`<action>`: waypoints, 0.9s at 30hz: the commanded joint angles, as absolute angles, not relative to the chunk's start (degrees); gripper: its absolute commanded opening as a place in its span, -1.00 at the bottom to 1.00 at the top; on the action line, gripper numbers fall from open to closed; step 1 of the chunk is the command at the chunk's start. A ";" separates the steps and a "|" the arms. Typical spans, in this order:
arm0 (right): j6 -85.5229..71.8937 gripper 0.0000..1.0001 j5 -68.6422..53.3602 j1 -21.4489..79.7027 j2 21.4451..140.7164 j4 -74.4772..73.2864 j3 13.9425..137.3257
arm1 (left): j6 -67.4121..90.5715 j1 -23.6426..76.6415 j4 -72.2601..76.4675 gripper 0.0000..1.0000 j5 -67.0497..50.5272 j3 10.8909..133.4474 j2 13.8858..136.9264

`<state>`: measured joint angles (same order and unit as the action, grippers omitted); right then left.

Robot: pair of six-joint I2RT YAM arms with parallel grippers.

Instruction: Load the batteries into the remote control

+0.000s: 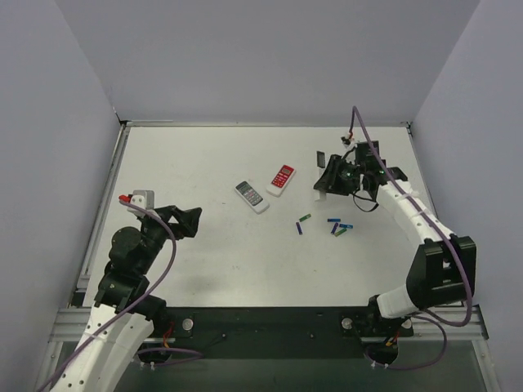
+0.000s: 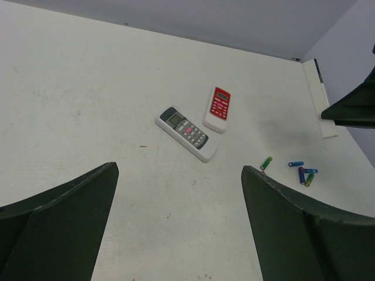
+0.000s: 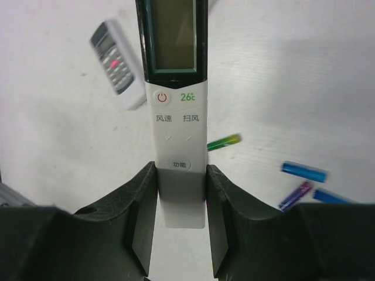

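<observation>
My right gripper (image 3: 181, 171) is shut on the lower white end of a long white remote control (image 3: 176, 126) with a black display end. In the top view this gripper (image 1: 331, 180) is at the right back of the table, with the remote (image 1: 320, 193) in it. Several small blue and green batteries (image 1: 335, 226) lie loose on the table just in front of it; they also show in the right wrist view (image 3: 223, 141) and in the left wrist view (image 2: 302, 171). My left gripper (image 1: 194, 220) is open and empty at the left, over bare table (image 2: 179, 170).
A white remote with a grey face (image 1: 252, 196) and a white remote with a red face (image 1: 281, 180) lie side by side mid-table, also seen from the left wrist: the grey one (image 2: 186, 132) and the red one (image 2: 218, 109). Walls close the table at left, back and right.
</observation>
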<state>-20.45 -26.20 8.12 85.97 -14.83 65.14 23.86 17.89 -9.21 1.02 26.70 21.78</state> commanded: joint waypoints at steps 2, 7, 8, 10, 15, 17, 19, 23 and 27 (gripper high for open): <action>-27.15 -1.00 -37.00 18.35 75.78 -0.45 55.91 | 30.66 17.67 3.41 0.95 -11.67 27.16 27.49; -33.65 -1.00 -41.04 30.03 71.28 20.01 47.65 | 38.39 17.93 18.08 0.95 -22.93 25.14 34.26; -35.14 -1.00 -42.26 31.97 70.41 22.91 45.46 | 39.54 18.02 22.37 0.95 -24.24 24.70 35.23; -37.96 -1.00 -43.41 35.57 70.22 29.86 44.13 | 42.43 18.72 26.61 0.95 -26.80 23.56 37.86; -41.12 -1.00 -46.40 40.34 71.28 37.77 42.98 | 45.88 21.00 36.29 0.95 -29.09 22.59 41.39; -41.83 -1.00 -47.28 41.57 72.15 39.54 42.98 | 45.88 22.93 37.43 0.95 -29.70 22.94 42.80; -42.80 -1.00 -48.42 42.01 72.94 41.74 43.07 | 45.79 24.25 37.62 0.95 -30.23 23.03 43.85; -44.99 -1.00 -50.79 43.24 75.14 46.66 42.89 | 47.63 25.58 40.50 0.93 -28.92 21.45 44.65; -46.41 -1.00 -53.35 44.38 76.99 50.44 43.24 | 51.31 25.66 44.82 0.81 -28.30 20.04 45.17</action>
